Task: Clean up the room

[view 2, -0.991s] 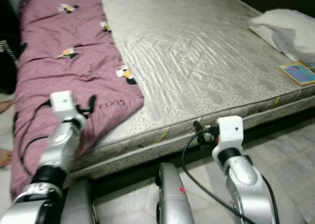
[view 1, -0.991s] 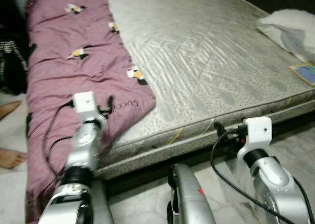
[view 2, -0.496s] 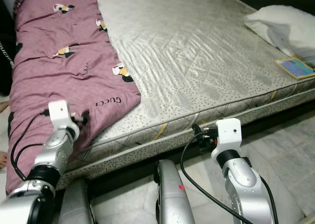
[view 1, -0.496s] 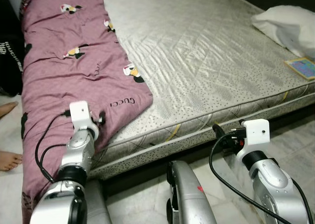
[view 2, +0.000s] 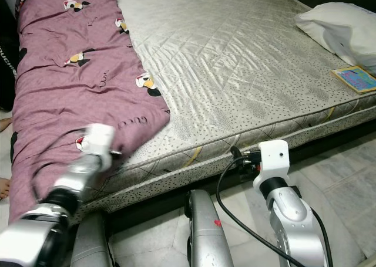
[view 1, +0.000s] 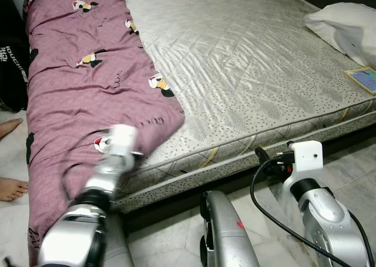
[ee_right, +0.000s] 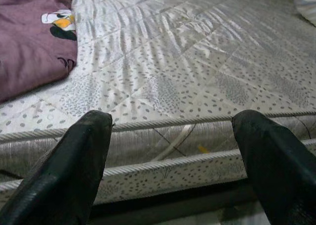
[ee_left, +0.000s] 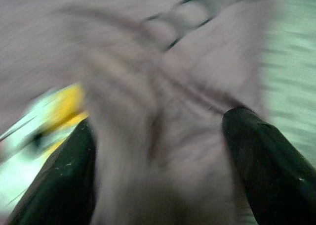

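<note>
Left eye view: a mauve blanket point(view 1: 88, 97) with cartoon prints is seen spread along the left side of a bare grey mattress point(view 1: 247, 67) and hanging over its near edge. The left arm is blurred, its wrist lowered against the blanket's lower corner. A white pillow point(view 1: 346, 26) and a small book point(view 1: 361, 79) are noted at the mattress's far right. A person's bare foot point(view 1: 12, 189) is seen on the floor.

Left wrist view: the left pincer point(ee_left: 158, 170) is recorded with fingers apart, blanket fabric bunched between them, blurred.

Right wrist view: the right pincer point(ee_right: 175, 165) is held wide apart, facing the mattress edge, nothing gripped.
</note>
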You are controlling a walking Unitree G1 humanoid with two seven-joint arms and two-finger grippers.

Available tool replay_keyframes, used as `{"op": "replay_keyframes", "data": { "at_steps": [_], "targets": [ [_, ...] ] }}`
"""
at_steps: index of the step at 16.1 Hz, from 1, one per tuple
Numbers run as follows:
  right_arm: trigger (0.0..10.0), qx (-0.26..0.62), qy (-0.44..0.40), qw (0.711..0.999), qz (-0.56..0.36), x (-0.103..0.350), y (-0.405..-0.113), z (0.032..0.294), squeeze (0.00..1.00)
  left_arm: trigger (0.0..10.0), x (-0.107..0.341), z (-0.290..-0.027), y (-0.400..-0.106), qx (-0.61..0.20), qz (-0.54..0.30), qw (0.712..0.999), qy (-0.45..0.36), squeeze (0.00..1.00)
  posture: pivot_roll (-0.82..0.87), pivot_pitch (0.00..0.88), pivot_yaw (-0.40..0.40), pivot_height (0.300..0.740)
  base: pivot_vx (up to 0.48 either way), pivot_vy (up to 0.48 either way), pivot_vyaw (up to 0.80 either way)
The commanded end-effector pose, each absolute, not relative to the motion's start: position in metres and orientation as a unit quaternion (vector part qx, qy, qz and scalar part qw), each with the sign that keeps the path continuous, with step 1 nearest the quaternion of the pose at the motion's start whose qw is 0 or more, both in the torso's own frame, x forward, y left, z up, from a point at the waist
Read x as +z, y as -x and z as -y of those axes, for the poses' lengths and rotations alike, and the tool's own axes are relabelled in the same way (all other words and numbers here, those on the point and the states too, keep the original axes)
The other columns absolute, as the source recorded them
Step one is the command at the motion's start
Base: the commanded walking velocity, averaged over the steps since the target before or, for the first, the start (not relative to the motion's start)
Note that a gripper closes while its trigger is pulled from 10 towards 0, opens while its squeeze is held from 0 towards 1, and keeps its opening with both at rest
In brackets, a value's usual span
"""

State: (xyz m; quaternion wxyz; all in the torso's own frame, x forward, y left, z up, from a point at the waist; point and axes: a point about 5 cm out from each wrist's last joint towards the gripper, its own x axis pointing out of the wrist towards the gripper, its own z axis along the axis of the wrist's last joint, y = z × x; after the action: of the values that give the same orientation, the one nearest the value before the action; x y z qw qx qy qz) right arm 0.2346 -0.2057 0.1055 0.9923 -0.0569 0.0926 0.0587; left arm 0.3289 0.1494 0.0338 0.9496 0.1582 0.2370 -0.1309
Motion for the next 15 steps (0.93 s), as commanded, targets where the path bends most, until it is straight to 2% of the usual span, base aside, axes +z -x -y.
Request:
{"op": "replay_keyframes", "data": {
  "at_steps": [1, 5, 8, 10, 11, 13, 15],
  "targets": [
    [10.0, 0.050, 0.062, 0.993, -0.087, 0.108, -0.237, 0.209, 0.00, 10.0, 0.036, -0.136, -0.329, -0.187, -0.221, 0.936, -0.200, 0.00, -0.18, 0.000, -0.041, 0.538, 0.000, 0.000, 0.00],
    [10.0, 0.053, 0.063, 0.993, -0.080, 0.109, -0.246, 0.207, 0.00, 10.0, 0.032, -0.096, -0.310, -0.360, -0.160, 0.862, -0.320, 0.00, -0.16, 0.000, -0.044, 0.538, 0.000, 0.000, 0.00],
    [10.0, 0.054, 0.061, 0.994, -0.077, 0.108, -0.249, 0.205, 0.00, 10.0, 0.036, -0.070, -0.297, -0.435, -0.095, 0.829, -0.338, 0.00, -0.15, 0.000, -0.048, 0.538, 0.000, 0.000, 0.00],
    [10.0, 0.056, 0.061, 0.994, -0.076, 0.107, -0.250, 0.203, 0.00, 10.0, 0.040, -0.061, -0.292, -0.457, -0.067, 0.821, -0.335, 0.00, -0.15, 0.000, -0.050, 0.538, 0.000, 0.000, 0.00],
    [10.0, 0.058, 0.061, 0.994, -0.074, 0.108, -0.252, 0.203, 0.00, 10.0, 0.044, -0.056, -0.290, -0.462, -0.047, 0.820, -0.335, 0.00, -0.14, 0.000, -0.050, 0.538, 0.000, 0.000, 0.00],
    [10.0, 0.055, 0.060, 0.994, -0.066, 0.110, -0.255, 0.203, 0.00, 10.0, 0.061, -0.048, -0.293, -0.446, 0.017, 0.837, -0.317, 0.00, -0.14, 0.000, -0.049, 0.538, 0.000, 0.000, 0.00],
    [10.0, 0.053, 0.060, 0.995, -0.065, 0.110, -0.256, 0.203, 0.00, 10.0, 0.103, -0.058, -0.314, -0.322, 0.125, 0.899, -0.269, 0.00, -0.14, 0.000, -0.045, 0.538, 0.000, 0.000, 0.00]
  ]
}}
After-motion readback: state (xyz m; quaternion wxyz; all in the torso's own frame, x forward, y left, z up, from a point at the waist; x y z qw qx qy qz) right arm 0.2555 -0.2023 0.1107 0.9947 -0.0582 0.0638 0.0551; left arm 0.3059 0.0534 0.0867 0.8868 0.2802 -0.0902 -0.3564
